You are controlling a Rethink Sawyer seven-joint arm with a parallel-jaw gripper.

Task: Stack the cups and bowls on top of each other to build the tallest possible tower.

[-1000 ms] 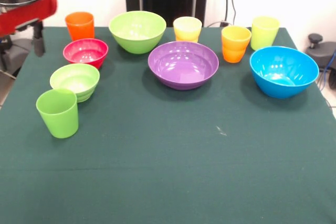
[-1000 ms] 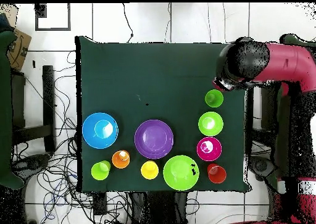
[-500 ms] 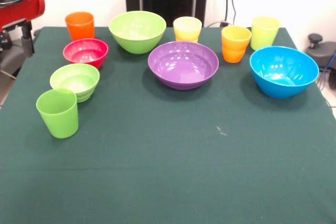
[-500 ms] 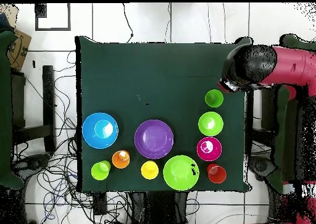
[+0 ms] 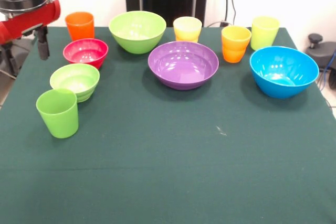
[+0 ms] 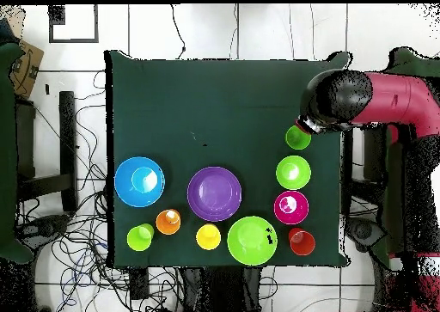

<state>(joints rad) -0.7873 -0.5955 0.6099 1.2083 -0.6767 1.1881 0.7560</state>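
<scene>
All cups and bowls stand apart on the green cloth; nothing is stacked. Down the left of the front view are an orange cup point(image 5: 80, 25), a small red bowl point(image 5: 85, 52), a small lime bowl point(image 5: 75, 81) and a green cup point(image 5: 58, 113). Along the back stand a large lime bowl point(image 5: 137, 31), a pale yellow cup point(image 5: 187, 29), an orange-yellow cup point(image 5: 235, 43) and a yellow-green cup point(image 5: 264, 32). The purple bowl point(image 5: 183, 64) is central and the blue bowl point(image 5: 284, 70) is at the right. My gripper point(image 5: 39, 45) hangs at the far left, level with the red bowl, holding nothing. Overhead, the arm's head point(image 6: 331, 102) is beside the green cup point(image 6: 298, 137).
The table point(image 5: 173, 171) has a wide bare stretch of cloth in the front view's lower half. A dark stand point(image 5: 9, 61) shows past the left edge and cables point(image 5: 325, 66) hang off the right.
The arm's head has shifted slightly sideways and down, staying beside the green cup. No cup or bowl has moved.
</scene>
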